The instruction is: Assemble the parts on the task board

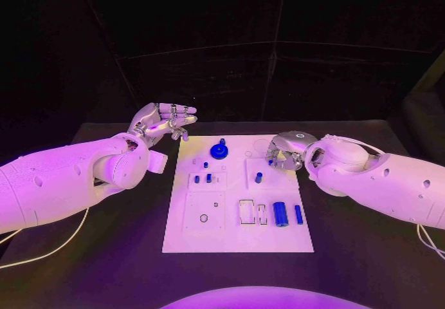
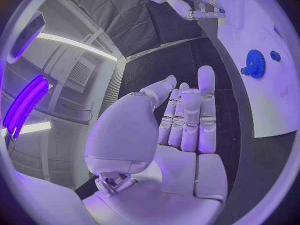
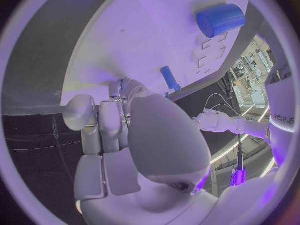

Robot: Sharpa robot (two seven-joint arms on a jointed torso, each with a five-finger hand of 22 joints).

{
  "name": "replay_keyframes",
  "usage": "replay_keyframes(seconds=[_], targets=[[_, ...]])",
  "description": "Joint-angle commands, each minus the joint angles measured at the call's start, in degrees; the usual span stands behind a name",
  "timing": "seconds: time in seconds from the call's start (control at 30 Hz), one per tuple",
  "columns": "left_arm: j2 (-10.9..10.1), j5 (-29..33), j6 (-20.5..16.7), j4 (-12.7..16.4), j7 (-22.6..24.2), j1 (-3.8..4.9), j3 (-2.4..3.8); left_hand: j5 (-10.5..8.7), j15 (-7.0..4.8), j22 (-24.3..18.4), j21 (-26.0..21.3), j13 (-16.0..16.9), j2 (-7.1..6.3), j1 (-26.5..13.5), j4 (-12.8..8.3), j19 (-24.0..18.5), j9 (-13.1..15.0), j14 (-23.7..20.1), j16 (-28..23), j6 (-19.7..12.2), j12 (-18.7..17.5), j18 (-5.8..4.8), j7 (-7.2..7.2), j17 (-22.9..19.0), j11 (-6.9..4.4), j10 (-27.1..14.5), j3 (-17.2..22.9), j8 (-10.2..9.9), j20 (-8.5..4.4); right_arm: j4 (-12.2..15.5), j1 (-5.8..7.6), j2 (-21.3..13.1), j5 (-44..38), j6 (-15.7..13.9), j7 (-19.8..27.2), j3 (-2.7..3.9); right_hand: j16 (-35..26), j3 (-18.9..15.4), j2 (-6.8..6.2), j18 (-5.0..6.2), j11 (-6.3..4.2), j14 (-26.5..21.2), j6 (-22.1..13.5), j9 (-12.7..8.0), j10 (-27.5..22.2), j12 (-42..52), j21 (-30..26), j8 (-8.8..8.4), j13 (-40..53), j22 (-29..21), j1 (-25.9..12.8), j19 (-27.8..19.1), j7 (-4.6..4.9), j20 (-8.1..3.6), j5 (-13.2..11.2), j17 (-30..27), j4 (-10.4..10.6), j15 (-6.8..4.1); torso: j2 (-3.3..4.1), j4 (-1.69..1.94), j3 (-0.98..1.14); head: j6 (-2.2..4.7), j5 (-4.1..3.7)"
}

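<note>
The white task board (image 1: 186, 232) lies in the middle of the black table. A blue gear (image 1: 220, 151) stands near its far edge, also seen as the gear (image 2: 254, 63) in the left wrist view. Small blue pegs (image 1: 258, 175) stand mid-board, and blue cylinders (image 1: 279, 214) lie near the right edge. My left hand (image 1: 163, 122) is raised beyond the board's far left corner with its fingers straight, holding nothing. My right hand (image 1: 287, 151) hangs over the board's far right edge with its fingers curled down toward the board (image 3: 144, 30). Its fingertips are hidden. A blue peg (image 3: 169, 78) stands close by.
The black table (image 1: 361, 257) runs around the board on all sides. A large blue cylinder (image 3: 220, 20) lies on the board farther from my right hand. Cables (image 1: 46, 254) trail off the left arm over the table.
</note>
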Motion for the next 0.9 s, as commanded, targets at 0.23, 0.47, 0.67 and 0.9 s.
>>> replay_keyframes(seconds=[0.23, 0.47, 0.67, 0.9], targets=[[0.07, 0.50, 0.87, -0.20, 0.51, 0.08, 0.04, 0.15, 0.19, -0.09, -0.40, 0.08, -0.07, 0.12, -0.16, -0.44, 0.00, -0.49, -0.26, -0.27, 0.30, 0.72, 0.18, -0.15, 0.39, -0.23, -0.22, -0.19, 0.04, -0.31, -0.69, 0.49, -0.78, -0.54, -0.73, -0.36, 0.39, 3.15, 0.36, -0.92, -0.52, 1.73, 2.62, 0.32, 3.22, -0.54, 1.98, 0.13, -0.91, 2.96, -0.16, 1.63, -0.50, -0.44, -1.26, -0.27, -1.63, -0.98, -0.02, -0.05, 0.02, -0.05, -0.16], [0.07, 0.50, 0.84, -0.42, 0.37, 0.08, 0.04, 0.14, 0.21, -0.11, -0.43, 0.07, -0.04, 0.14, -0.18, -0.48, 0.02, -0.57, -0.32, -0.22, 0.31, 0.72, 0.19, -0.25, 0.41, -0.31, -0.24, -0.16, 0.06, -0.01, -0.77, 0.51, -1.53, -3.07, -1.45, -0.36, 0.23, 5.37, 0.82, -1.45, -1.25, 1.83, 4.92, 0.68, 5.82, -0.40, 3.87, 0.88, -0.81, 5.94, -0.44, 2.91, -1.05, -1.00, -2.63, -1.01, -3.54, -1.53, -0.02, -0.05, 0.01, -0.07, -0.25], [0.03, 0.50, 0.82, -0.61, 0.29, 0.08, 0.04, 0.15, 0.21, -0.12, -0.44, 0.07, -0.04, 0.17, -0.20, -0.49, 0.02, -0.58, -0.32, -0.21, 0.31, 0.72, 0.20, -0.25, 0.42, -0.35, -0.24, -0.15, 0.06, 0.67, -0.85, 0.23, -2.03, -5.16, -1.82, -0.35, 0.27, 6.31, 0.67, -1.60, -1.48, 1.85, 5.56, 0.76, 6.69, -0.69, 4.43, 0.98, -0.77, 6.79, -1.13, 3.24, -1.24, -1.23, -2.68, -1.26, -4.49, -1.71, -0.03, -0.05, 0.00, -0.06, -0.35], [-0.08, 0.50, 0.55, -0.88, 0.21, 0.09, 0.04, 0.14, 0.23, -0.13, -0.47, 0.06, -0.01, 0.20, -0.22, -0.52, 0.04, -0.65, -0.36, -0.17, 0.31, 0.72, 0.21, -0.35, 0.44, -0.43, -0.26, -0.12, 0.07, 2.05, -0.87, -0.87, -2.17, -7.91, -2.10, -0.34, 0.22, 7.02, 0.04, -1.64, -1.50, 1.83, 5.69, 0.71, 7.01, -1.43, 4.63, 0.72, -0.83, 7.01, -2.76, 3.25, -1.26, -1.33, -2.97, -1.70, -5.23, -1.76, -0.06, -0.04, 0.00, 0.02, -0.47]])
